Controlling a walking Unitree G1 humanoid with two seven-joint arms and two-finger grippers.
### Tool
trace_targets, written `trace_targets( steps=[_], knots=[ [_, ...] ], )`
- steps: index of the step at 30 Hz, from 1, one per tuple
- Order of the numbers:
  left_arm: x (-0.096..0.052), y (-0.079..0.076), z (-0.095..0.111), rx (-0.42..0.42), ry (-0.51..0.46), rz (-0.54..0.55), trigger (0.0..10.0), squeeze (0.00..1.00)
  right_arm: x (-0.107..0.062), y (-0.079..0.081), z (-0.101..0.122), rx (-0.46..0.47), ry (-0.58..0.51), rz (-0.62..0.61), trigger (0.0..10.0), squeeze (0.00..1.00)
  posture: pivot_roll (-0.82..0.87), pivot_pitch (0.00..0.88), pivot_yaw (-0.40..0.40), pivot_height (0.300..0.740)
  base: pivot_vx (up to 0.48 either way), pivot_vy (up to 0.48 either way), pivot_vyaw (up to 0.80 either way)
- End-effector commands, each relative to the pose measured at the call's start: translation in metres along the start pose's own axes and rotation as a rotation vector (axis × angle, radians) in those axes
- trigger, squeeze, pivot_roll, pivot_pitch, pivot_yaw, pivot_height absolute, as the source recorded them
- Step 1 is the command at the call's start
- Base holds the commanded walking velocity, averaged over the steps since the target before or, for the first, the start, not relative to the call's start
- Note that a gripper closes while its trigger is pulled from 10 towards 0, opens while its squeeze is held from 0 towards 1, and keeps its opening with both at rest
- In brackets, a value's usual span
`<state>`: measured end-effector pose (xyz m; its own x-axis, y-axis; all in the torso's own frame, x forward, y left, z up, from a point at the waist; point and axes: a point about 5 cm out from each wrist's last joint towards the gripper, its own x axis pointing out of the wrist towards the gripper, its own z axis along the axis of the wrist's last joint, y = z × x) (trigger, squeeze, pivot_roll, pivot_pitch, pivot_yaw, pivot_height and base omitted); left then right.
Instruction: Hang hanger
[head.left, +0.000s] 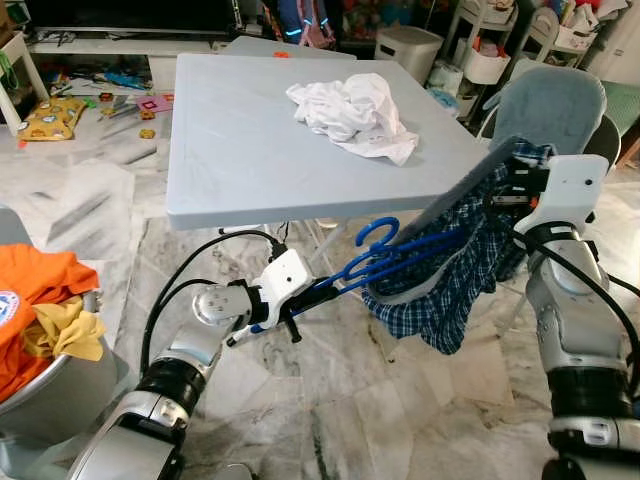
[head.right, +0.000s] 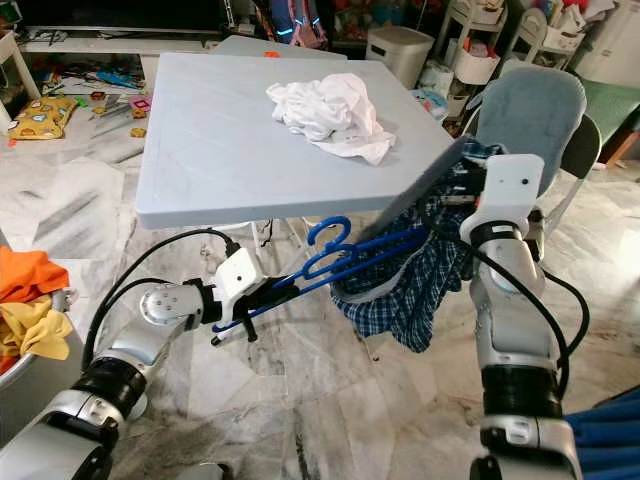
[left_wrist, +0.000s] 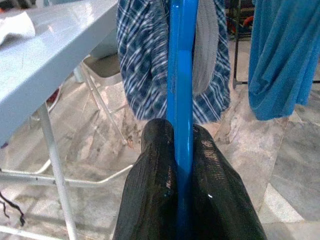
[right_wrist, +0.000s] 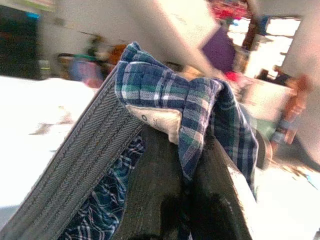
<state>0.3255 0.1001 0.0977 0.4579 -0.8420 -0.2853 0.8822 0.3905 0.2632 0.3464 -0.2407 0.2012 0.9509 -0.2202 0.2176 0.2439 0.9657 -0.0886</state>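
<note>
Hanger (head.left: 385, 258) blue, hook curled upward, held just below table (head.left: 230, 150) front edge with plaid shorts (head.left: 455, 285) draped on its far end.

Left gripper (left_wrist: 184, 150) clamped tight on hanger bar; right gripper (right_wrist: 192, 165) pinched shut on shorts waistband at table corner. Bare marble floor (head.left: 350, 390) beneath; white cloth (head.left: 355, 112) on tabletop.

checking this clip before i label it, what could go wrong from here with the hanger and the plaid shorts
1. The right gripper pinches only the waistband edge of the plaid shorts; the cloth may slip free and drop to the floor.
2. The left gripper clamps the blue hanger far out on one thin bar, so it might twist or slide in the grasp.
3. Both work right beside the table edge; the hook could snag on it.
</note>
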Motion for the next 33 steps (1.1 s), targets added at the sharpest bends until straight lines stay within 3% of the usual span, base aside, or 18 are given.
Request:
trace_targets(
  steps=[1,3,9,16,17,19,20,21,22,23,24,27,29,33],
  knots=[
    [-0.001,0.0,0.009,0.035,-0.043,-0.013,0.0,0.0,0.006,-0.013,0.003,-0.015,0.014,-0.08,0.0,0.0,0.08,0.0,-0.133,0.74,0.0,0.0,0.0],
    [-0.007,0.006,0.017,0.041,-0.093,0.026,0.0,0.0,0.005,-0.013,-0.012,-0.045,0.095,-0.096,0.0,0.0,0.08,0.0,-0.138,0.74,0.0,0.0,0.0],
    [-0.013,0.009,0.016,0.035,-0.097,0.056,0.0,0.0,-0.002,-0.026,-0.033,-0.107,0.195,-0.19,0.0,0.0,0.08,0.0,-0.135,0.74,0.0,0.0,0.0],
    [-0.014,0.011,0.024,-0.157,-0.226,0.15,0.0,0.0,-0.02,-0.038,-0.054,-0.081,0.271,-0.175,0.0,0.0,0.08,0.0,-0.132,0.74,0.0,0.0,0.0],
    [-0.013,0.012,0.029,-0.208,-0.276,0.209,0.0,0.0,-0.027,-0.039,-0.058,-0.04,0.277,-0.145,0.0,0.0,0.08,0.0,-0.133,0.74,0.0,0.0,0.0],
    [-0.013,0.014,0.03,-0.234,-0.295,0.251,0.0,0.0,-0.03,-0.038,-0.059,-0.025,0.275,-0.127,0.0,0.0,0.08,0.0,-0.133,0.74,0.0,0.0,0.0],
    [-0.013,0.019,0.029,-0.257,-0.293,0.353,0.0,0.0,-0.034,-0.035,-0.057,-0.007,0.249,-0.094,0.0,0.0,0.09,0.0,-0.132,0.74,0.0,0.0,0.0],
    [-0.014,0.023,0.025,-0.299,-0.272,0.449,4.8,0.0,-0.04,-0.031,-0.057,0.005,0.229,-0.056,0.0,0.0,0.09,0.0,-0.129,0.74,0.0,0.0,0.0],
    [-0.014,0.024,0.021,-0.33,-0.254,0.514,4.8,0.0,-0.045,-0.028,-0.056,0.013,0.216,-0.029,0.0,0.0,0.1,0.0,-0.129,0.74,0.0,0.0,0.0],
    [-0.016,0.024,0.015,-0.375,-0.226,0.589,8.9,0.0,-0.055,-0.021,-0.054,0.057,0.184,0.03,0.0,0.0,0.1,0.0,-0.125,0.74,0.0,0.0,0.0],
    [-0.016,0.023,0.012,-0.359,-0.198,0.62,10.0,0.0,-0.061,-0.016,-0.051,0.082,0.163,0.063,0.0,0.0,0.1,0.0,-0.12,0.74,0.0,0.0,0.0],
    [-0.017,0.02,0.007,-0.32,-0.14,0.65,10.0,0.0,-0.07,-0.011,-0.048,0.093,0.14,0.108,0.0,0.0,0.11,0.0,-0.114,0.74,0.0,0.0,0.0],
    [-0.019,0.017,0.005,-0.276,-0.089,0.667,10.0,0.0,-0.084,-0.008,-0.039,0.091,0.093,0.172,0.0,0.0,0.11,0.0,-0.102,0.74,0.0,0.0,0.0],
    [-0.022,0.02,0.0,-0.246,-0.022,0.685,10.0,0.0,-0.094,-0.011,-0.034,0.085,0.093,0.2,0.0,0.0,0.12,0.0,-0.089,0.74,0.0,0.0,0.0]
  ],
)
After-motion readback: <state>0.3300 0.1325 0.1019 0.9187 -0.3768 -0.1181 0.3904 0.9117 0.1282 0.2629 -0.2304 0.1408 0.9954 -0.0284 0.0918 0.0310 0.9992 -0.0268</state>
